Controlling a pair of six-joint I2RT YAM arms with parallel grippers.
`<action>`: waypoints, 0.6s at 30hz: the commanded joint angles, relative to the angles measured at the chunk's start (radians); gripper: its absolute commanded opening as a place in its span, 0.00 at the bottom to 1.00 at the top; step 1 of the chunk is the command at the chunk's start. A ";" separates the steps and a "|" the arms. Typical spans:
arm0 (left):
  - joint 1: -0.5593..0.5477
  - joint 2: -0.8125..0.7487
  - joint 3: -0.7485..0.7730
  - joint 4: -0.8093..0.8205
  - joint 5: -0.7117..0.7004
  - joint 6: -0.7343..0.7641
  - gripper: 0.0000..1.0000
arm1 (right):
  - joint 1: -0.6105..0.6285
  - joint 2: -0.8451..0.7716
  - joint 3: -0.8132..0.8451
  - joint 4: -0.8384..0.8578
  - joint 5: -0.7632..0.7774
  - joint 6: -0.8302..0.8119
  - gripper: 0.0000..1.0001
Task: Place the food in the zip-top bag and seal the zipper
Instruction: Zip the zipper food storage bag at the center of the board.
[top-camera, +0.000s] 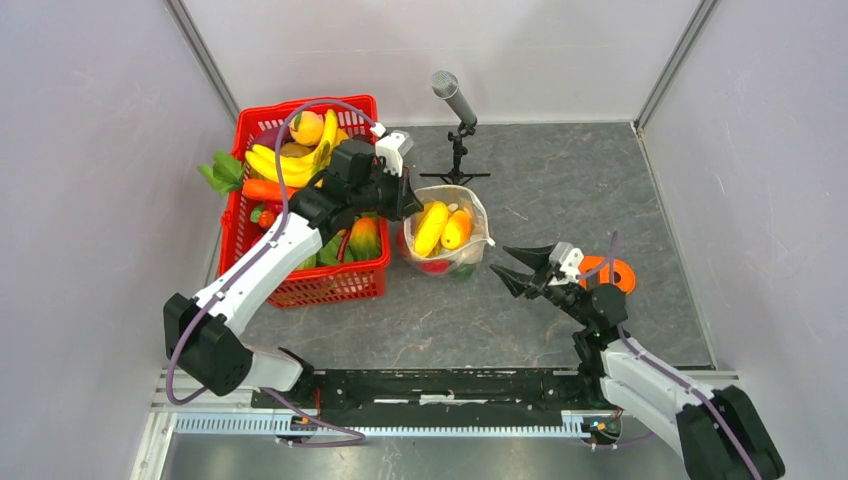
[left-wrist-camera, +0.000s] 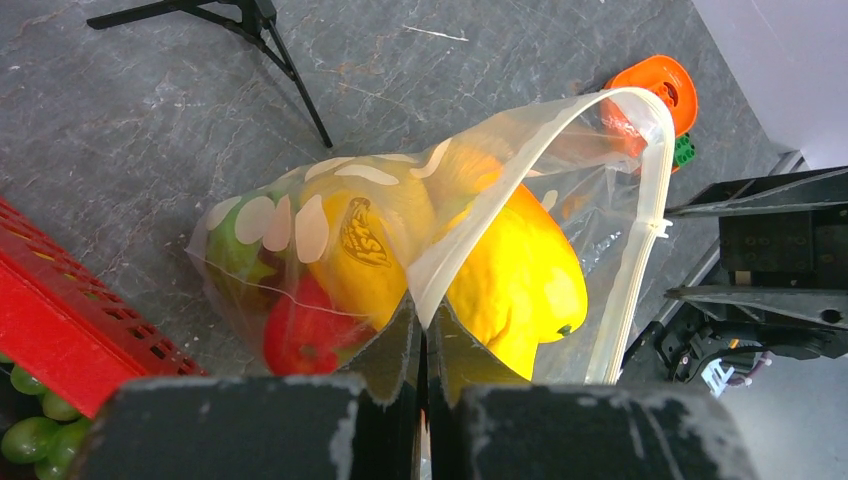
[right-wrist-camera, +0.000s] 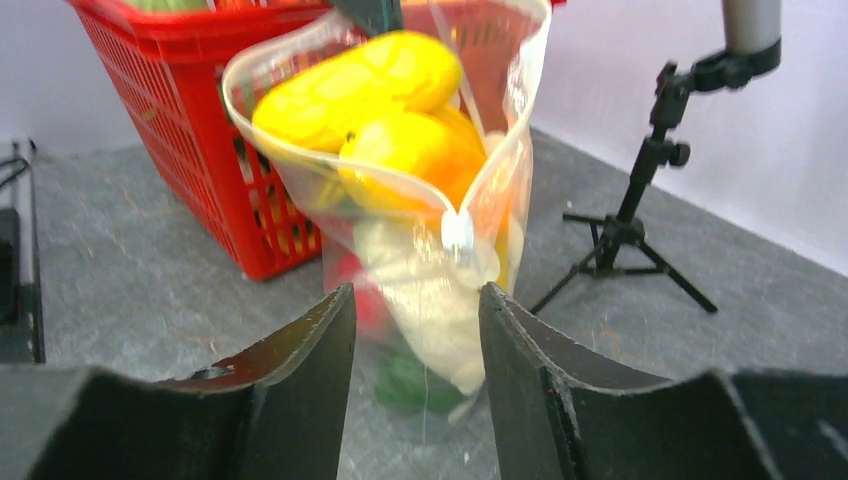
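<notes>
- The left gripper (top-camera: 405, 197) is reaching in over the red basket (top-camera: 300, 288) at the left of the overhead view. Its fingers (left-wrist-camera: 400, 345) are pressing tight together, pinching the mouth edge of the zip-top bag (top-camera: 447, 245) and holding it up.
- The zip-top bag is standing at centre frame, just right of the basket, with its mouth gaping.
- The food inside is showing through the plastic: a yellow piece (top-camera: 430, 228) and an orange-yellow piece (top-camera: 457, 228) on top, a red piece (left-wrist-camera: 300, 335) and something green beneath.
- The zipper (left-wrist-camera: 640, 250) is running as a white strip round the open mouth, its two halves apart.
- The right gripper (top-camera: 498, 259) is hovering just right of the bag, its jaws spread and pointing at it, gripping nothing.
- Bananas (top-camera: 285, 165) and other food are lying in the basket.
- A microphone stand (top-camera: 457, 150) is standing above the bag in the frame, and an orange roll (top-camera: 612, 272) is lying at centre right.
</notes>
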 joint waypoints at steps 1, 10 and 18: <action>0.004 -0.030 0.004 0.056 0.026 -0.027 0.02 | -0.001 0.115 -0.024 0.418 -0.013 0.100 0.50; 0.004 -0.031 -0.001 0.060 0.024 -0.033 0.02 | 0.008 0.296 0.004 0.526 -0.010 0.093 0.41; 0.004 -0.043 -0.007 0.058 0.029 -0.033 0.02 | 0.013 0.404 0.015 0.603 0.005 0.053 0.40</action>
